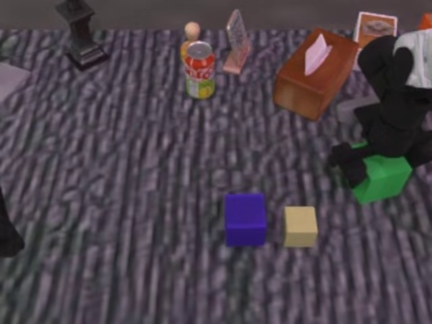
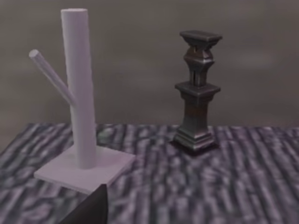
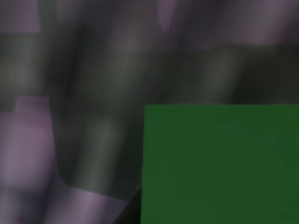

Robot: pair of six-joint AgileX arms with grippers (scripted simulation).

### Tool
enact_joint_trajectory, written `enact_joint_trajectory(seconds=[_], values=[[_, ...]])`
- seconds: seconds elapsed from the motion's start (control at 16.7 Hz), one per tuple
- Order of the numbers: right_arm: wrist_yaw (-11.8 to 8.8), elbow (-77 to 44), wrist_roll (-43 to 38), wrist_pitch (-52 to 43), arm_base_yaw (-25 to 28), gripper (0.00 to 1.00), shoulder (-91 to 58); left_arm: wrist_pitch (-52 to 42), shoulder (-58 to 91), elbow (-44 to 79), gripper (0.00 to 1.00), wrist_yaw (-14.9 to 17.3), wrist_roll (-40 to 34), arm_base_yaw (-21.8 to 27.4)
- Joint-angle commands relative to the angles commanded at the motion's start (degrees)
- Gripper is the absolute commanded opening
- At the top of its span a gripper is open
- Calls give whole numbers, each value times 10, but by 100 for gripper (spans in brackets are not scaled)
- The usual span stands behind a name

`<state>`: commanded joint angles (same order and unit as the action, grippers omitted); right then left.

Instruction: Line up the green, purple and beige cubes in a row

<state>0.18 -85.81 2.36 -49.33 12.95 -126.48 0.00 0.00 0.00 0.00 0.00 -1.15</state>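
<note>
The right claw (image 1: pixel 351 169) sits on the green cube (image 1: pixel 385 179), right of the beige cube (image 1: pixel 300 226); whether it grips, I cannot tell. It should set green level beside beige, in line with the purple cube (image 1: pixel 244 218).

No legible text; the red drink can (image 1: pixel 200 69) near the tabletop's far edge bears only blurred white lettering.

Green cube (image 1: pixel 386 177), purple cube (image 1: pixel 244 218), beige cube (image 1: pixel 300 226): smooth, matte, plain faces, no sheen. Tablecloth (image 1: pixel 121 175): rough woven cloth, grey-violet ribbing. Tissue box (image 1: pixel 314 73) at 1 o'clock: semi-gloss brown, wood-like, w/ soft paper tissue on top. Soda can (image 1: pixel 200 69) at 12: shiny metal. Dark pedestal (image 2: pixel 196 93): polished, metallic look. White stand (image 2: pixel 79 107): smooth matte plastic.
</note>
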Motion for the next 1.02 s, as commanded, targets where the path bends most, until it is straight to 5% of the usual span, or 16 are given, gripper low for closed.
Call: enact_joint_trajectory(seconds=[1.02], values=[[-1,-84,0,-137,0,0,55,0,0,0,100,0,0,0]])
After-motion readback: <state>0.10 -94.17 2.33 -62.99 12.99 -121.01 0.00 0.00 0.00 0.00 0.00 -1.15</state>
